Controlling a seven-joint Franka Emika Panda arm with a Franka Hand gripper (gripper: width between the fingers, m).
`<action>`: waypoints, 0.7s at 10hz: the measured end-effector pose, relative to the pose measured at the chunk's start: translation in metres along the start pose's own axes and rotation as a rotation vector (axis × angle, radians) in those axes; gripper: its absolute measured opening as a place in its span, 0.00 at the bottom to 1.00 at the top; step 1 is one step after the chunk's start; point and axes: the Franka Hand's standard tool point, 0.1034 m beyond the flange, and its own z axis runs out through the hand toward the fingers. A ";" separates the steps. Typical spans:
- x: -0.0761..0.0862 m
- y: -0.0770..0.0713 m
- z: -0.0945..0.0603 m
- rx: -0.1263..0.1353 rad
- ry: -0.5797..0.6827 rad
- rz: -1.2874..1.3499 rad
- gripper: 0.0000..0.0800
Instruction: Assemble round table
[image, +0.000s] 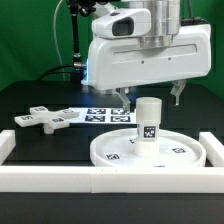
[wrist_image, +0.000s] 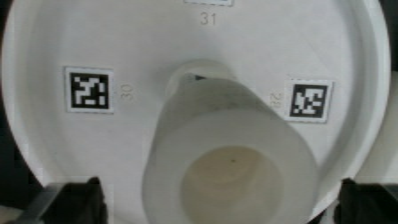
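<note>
Lying near the disc (image: 112, 150), the foot piece (image: 45, 119) shows only in exterior view.

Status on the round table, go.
Gripper open, fingers straddling the leg top. Leg upright at centre of disc. Foot piece lies apart, exterior view's left. Nothing blocking.

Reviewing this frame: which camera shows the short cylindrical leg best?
The exterior view: the leg stands upright on the round disc, with its whole side and tag visible. The wrist view looks down its length, so the leg appears foreshortened, showing mostly its top end and no tag.
</note>
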 end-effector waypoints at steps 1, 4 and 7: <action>-0.002 -0.001 0.002 -0.001 0.005 0.003 0.81; -0.002 -0.005 0.002 0.001 0.004 0.017 0.81; -0.008 -0.001 0.009 -0.013 0.027 0.004 0.81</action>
